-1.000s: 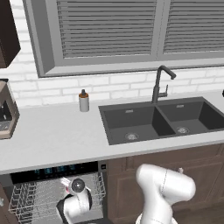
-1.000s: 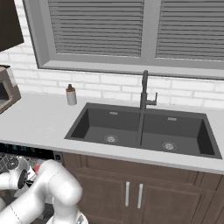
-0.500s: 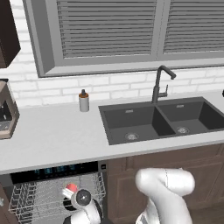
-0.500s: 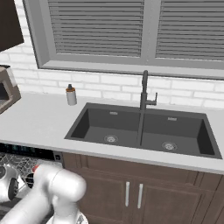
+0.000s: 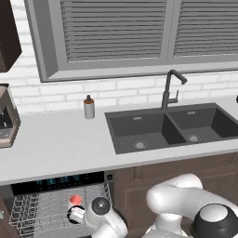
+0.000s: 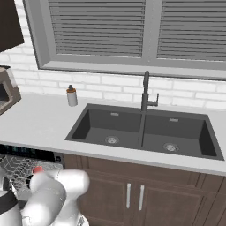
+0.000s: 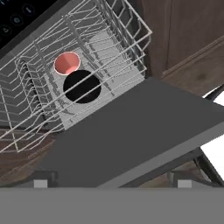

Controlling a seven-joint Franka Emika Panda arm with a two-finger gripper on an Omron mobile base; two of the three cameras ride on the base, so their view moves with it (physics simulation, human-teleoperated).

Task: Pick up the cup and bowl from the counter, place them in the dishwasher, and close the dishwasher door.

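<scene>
Hand view: the gripper's fingertips are not resolving against the grey door panel at the bottom of that view, so I cannot tell whether the fingers are apart or together. Nothing is showing between them.

The dishwasher (image 5: 60, 204) is standing open under the counter (image 5: 56, 144), its white wire rack (image 7: 109, 48) pulled out. The rack is being cut off at the left and top edges of the hand view, and the arm is covering part of it in both base views.

Rack contents: the cup (image 7: 67, 63), red inside facing the camera, is sitting just beside the bowl (image 7: 82, 86); whether they are touching is unclear. In the left base view the arm is hiding most of the bowl.

The dishwasher door (image 7: 131, 140) is lying lowered, flat below the rack.

A soap bottle (image 5: 89, 107) is standing on the counter near the sink (image 5: 172, 128).
</scene>
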